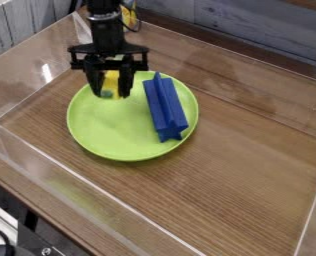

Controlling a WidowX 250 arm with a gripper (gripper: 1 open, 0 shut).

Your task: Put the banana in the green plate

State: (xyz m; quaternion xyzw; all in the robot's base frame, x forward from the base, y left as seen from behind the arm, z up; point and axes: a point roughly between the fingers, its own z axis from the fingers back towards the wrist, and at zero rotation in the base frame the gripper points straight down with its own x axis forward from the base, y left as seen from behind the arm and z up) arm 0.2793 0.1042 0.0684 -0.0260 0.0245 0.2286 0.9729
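Note:
The green plate [110, 130] lies left of centre on the wooden table. A long blue block [164, 106] rests across its right side. The black gripper [110, 82] points straight down over the plate's far left part. It is shut on the small yellow banana [109, 79], which hangs upright between the fingers with its dark tip low, just above the plate. Whether the tip touches the plate I cannot tell.
Clear plastic walls [27, 60] ring the wooden table top. Bare wood [241, 180] stretches to the right and in front of the plate. The front wall [67, 205] runs along the near edge.

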